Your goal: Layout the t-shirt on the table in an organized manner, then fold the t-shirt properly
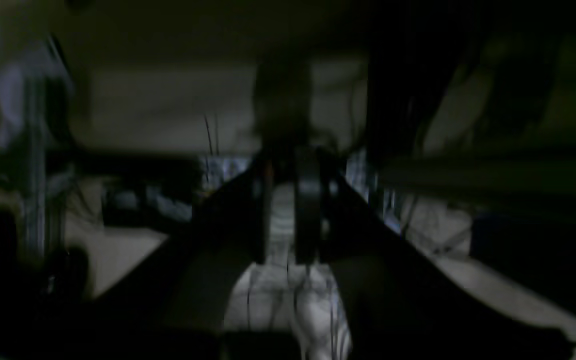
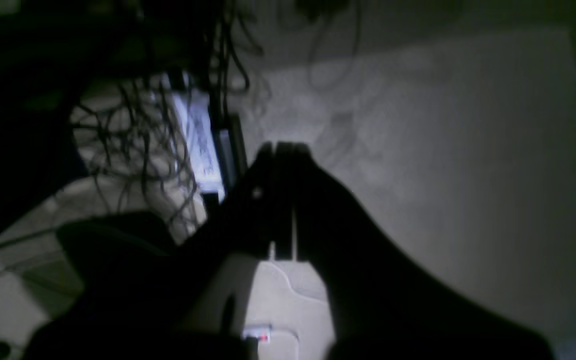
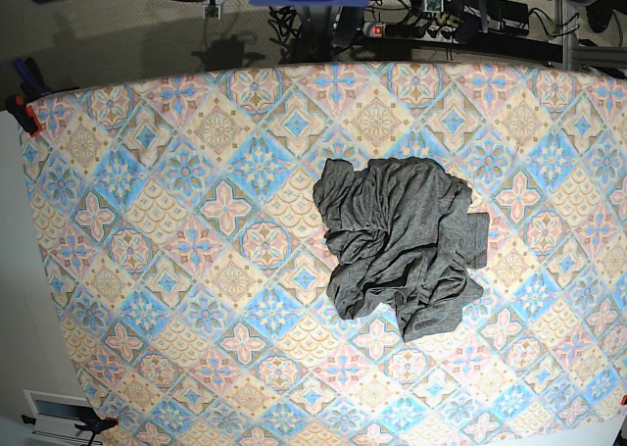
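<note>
The t-shirt (image 3: 402,248) sits crumpled in a heap on the table (image 3: 147,270), a bit right of centre. Right gripper (image 2: 284,150) has its jaws pressed together on nothing; left gripper (image 1: 288,200) is too blurry and dark, can't tell

Dark, near-black left claw (image 1: 288,210) and right claw (image 2: 282,200) — slim paired fingers.

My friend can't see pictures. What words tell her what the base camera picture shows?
A crumpled dark grey t-shirt lies in a heap right of center on a table covered in a blue, pink and cream floral tile-pattern cloth. No robot arm reaches over it.
</note>
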Robot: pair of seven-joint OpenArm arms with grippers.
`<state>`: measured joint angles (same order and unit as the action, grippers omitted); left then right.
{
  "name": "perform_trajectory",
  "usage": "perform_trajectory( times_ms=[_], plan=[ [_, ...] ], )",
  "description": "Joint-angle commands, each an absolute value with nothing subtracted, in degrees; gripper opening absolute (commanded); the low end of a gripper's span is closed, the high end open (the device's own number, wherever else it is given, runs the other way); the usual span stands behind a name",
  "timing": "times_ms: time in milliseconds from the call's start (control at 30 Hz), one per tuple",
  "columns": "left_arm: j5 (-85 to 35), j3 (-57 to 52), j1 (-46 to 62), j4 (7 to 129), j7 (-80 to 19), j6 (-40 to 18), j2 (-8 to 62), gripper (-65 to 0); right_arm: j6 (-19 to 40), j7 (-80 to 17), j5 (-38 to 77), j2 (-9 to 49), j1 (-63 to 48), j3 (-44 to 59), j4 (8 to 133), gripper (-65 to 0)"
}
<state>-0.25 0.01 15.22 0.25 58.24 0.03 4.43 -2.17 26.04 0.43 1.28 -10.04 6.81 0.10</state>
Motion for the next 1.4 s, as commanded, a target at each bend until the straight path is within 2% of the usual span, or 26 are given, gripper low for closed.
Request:
perform_trajectory(
  times_ms=[0, 200, 300, 533, 567, 733, 867, 1100, 1367],
  plan=[
    [-0.13, 0.22, 16.92, 0.13, 63.16, 0.13, 4.53, -57.0, -2.24, 27.91, 0.57, 1.54, -11.03, 6.90, 0.00, -65.0],
    [0.04, 0.31, 18.51, 0.13, 80.00, 0.04, 4.53, -57.0, -2.42, 38.99, 0.66, 2.24, -13.05, 6.99, 0.04, -65.0],
    [0.04, 0.31, 18.33, 0.22, 80.00, 0.04, 4.53, -57.0, -2.51, 47.52, 0.66, 2.33, -14.99, 6.99, 0.00, -65.0],
    [-0.04, 0.31, 18.59, 0.57, 80.00, -0.04, 4.79, -57.1, -2.51, 77.76, 0.66, 2.33, -20.18, 6.99, 0.00, -65.0],
    [-0.04, 0.31, 18.68, 0.57, 80.00, -0.04, 4.79, -57.2, -2.51, 79.16, 0.66, 2.33, -20.44, 6.99, 0.40, -65.0],
    [-0.04, 0.40, 23.16, 7.78, 80.00, -2.42, 4.79, -59.6, -2.51, 78.64, 0.57, 2.33, -21.58, 6.99, 1.80, -65.0],
    [-0.04, 0.22, 30.99, 24.13, 80.00, -5.14, 4.88, -59.6, -2.51, 78.64, 0.57, 2.33, -23.69, 6.99, 6.90, -65.0],
    [-0.04, 0.04, 39.60, 47.08, 79.96, -5.23, 4.53, -59.5, -2.51, 78.64, 0.66, 2.33, -30.20, 7.08, 24.04, -65.0],
    [-0.13, 0.13, 44.44, 61.23, 79.96, -5.14, 4.53, -53.0, -2.51, 78.55, 0.66, 2.24, -37.14, 7.08, 41.36, -65.0]
  ],
)
